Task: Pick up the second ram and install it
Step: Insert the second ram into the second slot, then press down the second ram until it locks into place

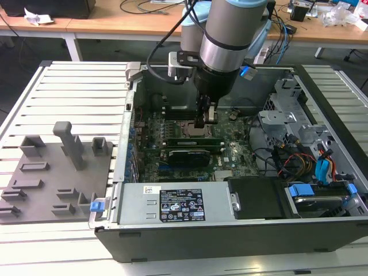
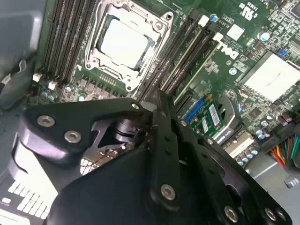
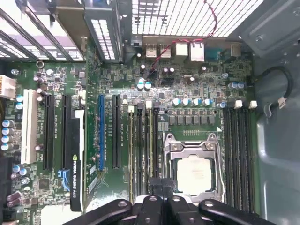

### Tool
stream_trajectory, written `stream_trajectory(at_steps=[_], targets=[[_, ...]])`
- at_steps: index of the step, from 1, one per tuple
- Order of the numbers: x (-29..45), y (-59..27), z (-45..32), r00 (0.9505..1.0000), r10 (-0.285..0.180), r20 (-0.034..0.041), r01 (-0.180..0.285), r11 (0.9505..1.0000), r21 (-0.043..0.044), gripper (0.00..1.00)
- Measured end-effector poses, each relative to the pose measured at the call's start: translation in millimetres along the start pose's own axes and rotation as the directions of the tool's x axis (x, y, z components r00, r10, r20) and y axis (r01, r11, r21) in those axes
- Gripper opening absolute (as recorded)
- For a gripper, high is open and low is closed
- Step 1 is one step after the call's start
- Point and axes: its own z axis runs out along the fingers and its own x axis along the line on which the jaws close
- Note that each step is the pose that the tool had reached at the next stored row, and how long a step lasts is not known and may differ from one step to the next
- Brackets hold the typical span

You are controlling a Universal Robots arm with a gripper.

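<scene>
My gripper (image 1: 202, 122) hangs inside the open computer case, just above the memory slots beside the square CPU socket (image 3: 193, 171). Its black fingers are shut, and I see nothing between them in either wrist view. The second ram (image 3: 146, 145), a thin green stick, stands seated in a white-clipped slot (image 2: 203, 19) close to the socket, and its end is right under the gripper (image 3: 161, 183). Another stick (image 3: 132, 150) sits two slots further from the socket. In the exterior view the ram (image 1: 192, 140) lies lengthwise below the gripper. The gripper's linkage (image 2: 159, 96) hides the sticks' near ends.
A graphics card (image 1: 184, 154) sits just past the memory slots. A second bank of black slots (image 3: 239, 154) flanks the socket's other side. Drive cages and cable bundles (image 1: 299, 155) fill the case on the exterior view's right. A grey parts fixture (image 1: 52, 172) stands outside the case on the exterior view's left.
</scene>
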Motion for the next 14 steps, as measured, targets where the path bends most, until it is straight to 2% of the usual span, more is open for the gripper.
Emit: stream_trajectory(at_steps=[10,11,12,13,14], targets=[[0.0,-0.5,-0.8,1.0000,0.000,-0.0001,0.000,1.0000,-0.0001,0.11],[-0.1,-4.2,-1.1,1.0000,0.000,-0.0004,0.000,1.0000,-0.0005,0.11],[-0.2,-17.2,-0.6,1.0000,0.001,-0.0016,-0.001,1.0000,-0.0048,0.11],[0.1,-35.7,4.8,1.0000,0.001,-0.0020,-0.001,1.0000,-0.0087,0.11],[0.2,-40.1,6.9,1.0000,0.001,-0.0020,-0.001,1.0000,-0.0088,0.11]])
